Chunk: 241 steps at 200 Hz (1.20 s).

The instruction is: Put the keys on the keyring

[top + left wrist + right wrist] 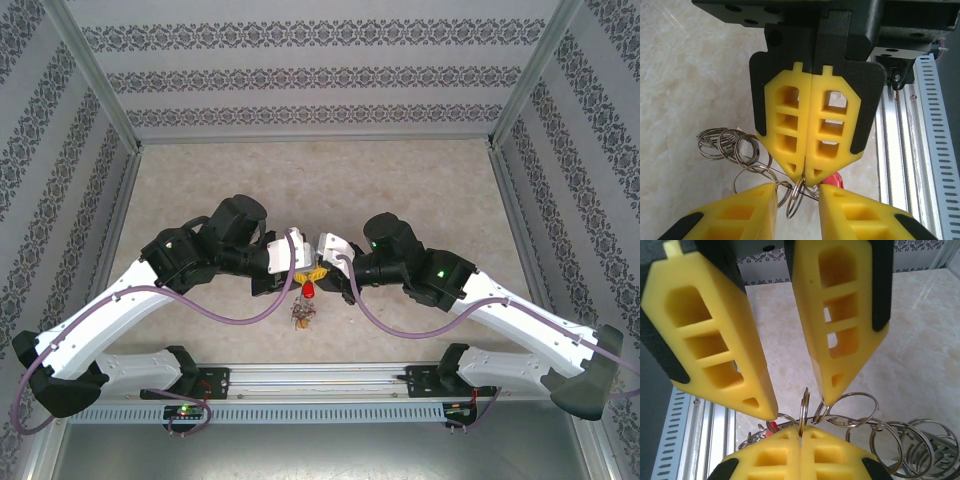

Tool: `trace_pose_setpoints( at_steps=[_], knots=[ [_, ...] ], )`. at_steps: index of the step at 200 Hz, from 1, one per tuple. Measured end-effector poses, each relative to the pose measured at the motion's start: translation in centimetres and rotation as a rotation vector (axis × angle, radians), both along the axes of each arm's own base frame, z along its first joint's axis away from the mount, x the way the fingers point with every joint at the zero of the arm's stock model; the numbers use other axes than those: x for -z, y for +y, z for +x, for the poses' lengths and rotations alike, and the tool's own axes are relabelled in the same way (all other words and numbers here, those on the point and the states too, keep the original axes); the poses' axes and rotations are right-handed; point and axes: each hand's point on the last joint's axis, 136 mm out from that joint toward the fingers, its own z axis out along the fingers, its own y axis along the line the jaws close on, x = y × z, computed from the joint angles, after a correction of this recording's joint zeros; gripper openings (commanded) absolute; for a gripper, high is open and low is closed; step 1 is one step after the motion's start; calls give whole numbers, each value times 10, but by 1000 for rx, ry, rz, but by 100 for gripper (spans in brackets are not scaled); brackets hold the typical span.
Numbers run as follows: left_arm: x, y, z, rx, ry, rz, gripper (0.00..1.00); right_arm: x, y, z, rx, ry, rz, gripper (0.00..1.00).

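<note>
Both arms meet nose to nose over the middle of the table [430, 180], toward your near edge. Your right gripper [800, 431] is fully closed, its two yellow fingertips pressed flat together, with an upright ring [804, 402] pinched edge-on in the seam. Your left gripper [796, 192] faces it with its fingers [715, 345] a narrow way apart, clamping nothing. The pinched ring stands in the gap between them. From the right wrist, one left fingertip looks to touch a neighbouring ring, though you can't be sure of contact. A chain of small steel rings [725, 142] trails sideways from the pinch, each overlapping the next. A thinner, larger loop, the keyring [740, 174], curves under that chain toward the closed fingertips; whether the pinched ring is threaded on it you can't tell. A red tag [834, 179] peeks out just behind the right fingertips. From above, the red tag sits just under the meeting fingertips, and the keys [302, 315] bunch close below it, on the side of the base rail [320, 378] — hanging or resting on the table, you can't tell.
</note>
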Motion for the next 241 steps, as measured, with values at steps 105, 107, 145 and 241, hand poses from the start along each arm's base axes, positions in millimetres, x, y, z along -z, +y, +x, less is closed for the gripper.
trace_pose_setpoints(
  at_steps=[105, 107, 145, 241],
  knots=[
    [2, 0, -1, 8, -3, 8, 11, 0, 0, -1, -6, -2, 1, 0],
    [2, 0, -1, 8, -3, 8, 11, 0, 0, -1, -6, -2, 1, 0],
    [3, -1, -1, 8, -1, 12, 12, 0, 0, -1, -5, -1, 1, 0],
    [4, -3, -2, 16, 4, 16, 6, 1, -3, -2, -4, 0, -8, 0]
  ],
)
